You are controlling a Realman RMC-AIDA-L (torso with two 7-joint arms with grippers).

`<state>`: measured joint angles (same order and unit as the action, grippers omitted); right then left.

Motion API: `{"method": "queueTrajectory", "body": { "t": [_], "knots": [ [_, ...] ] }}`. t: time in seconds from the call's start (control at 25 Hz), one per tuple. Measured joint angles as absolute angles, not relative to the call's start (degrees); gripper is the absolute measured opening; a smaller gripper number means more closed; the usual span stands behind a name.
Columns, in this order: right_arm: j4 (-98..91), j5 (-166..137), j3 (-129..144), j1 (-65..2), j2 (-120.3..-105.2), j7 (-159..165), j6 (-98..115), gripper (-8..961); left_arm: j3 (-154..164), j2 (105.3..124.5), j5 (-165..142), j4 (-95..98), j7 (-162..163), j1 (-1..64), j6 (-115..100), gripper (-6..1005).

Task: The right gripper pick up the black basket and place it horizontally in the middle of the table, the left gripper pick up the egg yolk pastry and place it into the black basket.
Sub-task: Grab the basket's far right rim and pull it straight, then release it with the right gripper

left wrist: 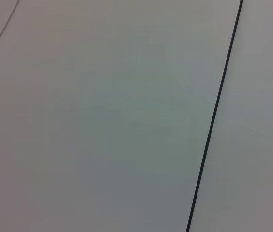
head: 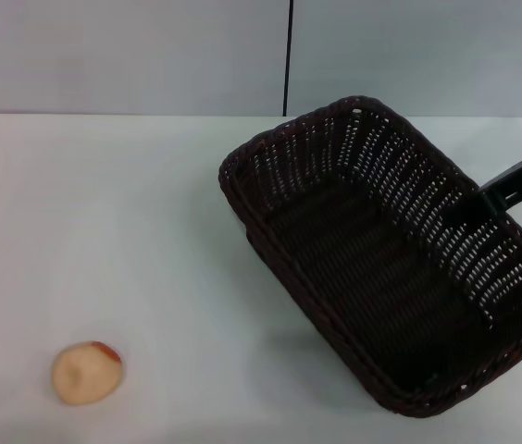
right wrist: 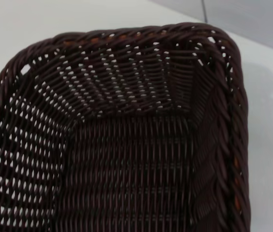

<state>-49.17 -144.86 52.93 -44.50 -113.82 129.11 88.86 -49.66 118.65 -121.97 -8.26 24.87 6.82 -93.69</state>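
Observation:
The black basket (head: 381,268) is at the right of the white table (head: 104,231), turned diagonally, its near end seemingly raised over a shadow. My right gripper (head: 479,202) reaches in from the right edge and is shut on the basket's right rim; only part of it shows. The right wrist view looks down into the empty basket (right wrist: 127,154). The egg yolk pastry (head: 85,372), pale beige with an orange-red patch, lies on the table at the near left, far from the basket. My left gripper is out of view.
A grey wall with a black vertical seam (head: 288,55) stands behind the table. The left wrist view shows only a grey panel with a black seam (left wrist: 214,116).

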Motion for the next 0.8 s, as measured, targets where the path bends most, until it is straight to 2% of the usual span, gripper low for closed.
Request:
{"method": "queueTrajectory", "body": {
  "t": [0.24,0.48,0.52,0.56,0.6,0.68,0.72,0.76,0.8],
  "knots": [
    [-51.46,-141.49,50.20,-42.91,-113.91,127.75,89.08,136,-49.66,118.65,-121.85,-8.26,24.87,6.73,-93.68,734],
    [-54.19,-133.44,48.98,-40.12,-112.79,125.98,89.45,133,-49.66,118.65,-121.67,-8.26,24.87,6.68,-93.69,729],
    [-54.50,-130.62,47.84,-39.72,-112.11,124.68,90.07,133,-49.66,118.65,-121.66,-8.26,24.87,6.68,-93.69,728],
    [-54.50,-130.62,47.84,-39.72,-112.11,124.68,90.07,133,-49.66,118.65,-121.67,-8.26,24.87,6.67,-93.69,728],
    [-54.65,-127.71,46.98,-39.60,-111.11,123.11,91.57,133,-49.66,118.65,-121.67,-8.26,24.87,6.67,-93.69,727],
    [-54.74,-126.34,46.63,-39.67,-110.52,122.34,92.50,133,-49.66,118.65,-121.70,-8.26,24.87,6.67,-93.69,725],
    [-55.03,-124.51,46.32,-40.15,-109.20,120.91,94.50,134,-49.66,118.65,-121.72,-8.27,24.87,6.68,-93.69,725],
    [-55.03,-124.51,46.32,-40.15,-109.20,120.91,94.50,134,-49.66,118.65,-121.72,-8.27,24.87,6.68,-93.69,724],
    [-55.76,-123.94,46.28,-41.24,-107.69,119.70,96.67,134,-49.66,118.65,-121.79,-8.29,24.87,6.72,-93.69,723]
  ]
}}
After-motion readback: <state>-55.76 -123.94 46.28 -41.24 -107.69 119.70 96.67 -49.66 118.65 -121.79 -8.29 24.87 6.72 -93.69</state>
